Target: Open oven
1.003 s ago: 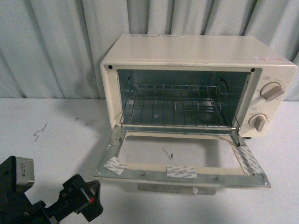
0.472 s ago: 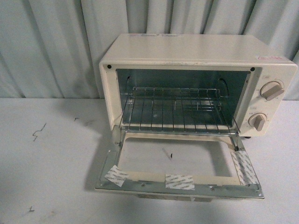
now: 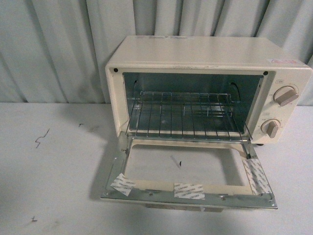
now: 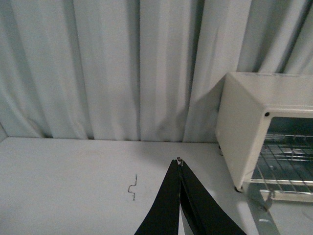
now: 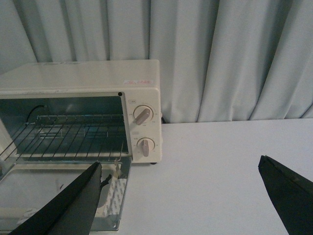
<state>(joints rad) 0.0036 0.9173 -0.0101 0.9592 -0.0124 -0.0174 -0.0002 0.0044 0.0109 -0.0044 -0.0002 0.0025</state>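
curtain [image 3: 58, 49] fills frame top | table [image 3: 49, 171] across bottom | oven [image 3: 195, 54] centre-right, door [image 3: 188, 188] dropped flat, rack [image 3: 183, 115] inside | right gripper [image 5: 181, 196] jaws wide, empty | left gripper [image 4: 180, 164] jaws pressed together, empty

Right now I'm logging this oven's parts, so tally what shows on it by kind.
Oven: 1
Drop door, open: 1
Wire rack: 1
Beige knobs: 2
Tape patches on the door: 3
Total: 8
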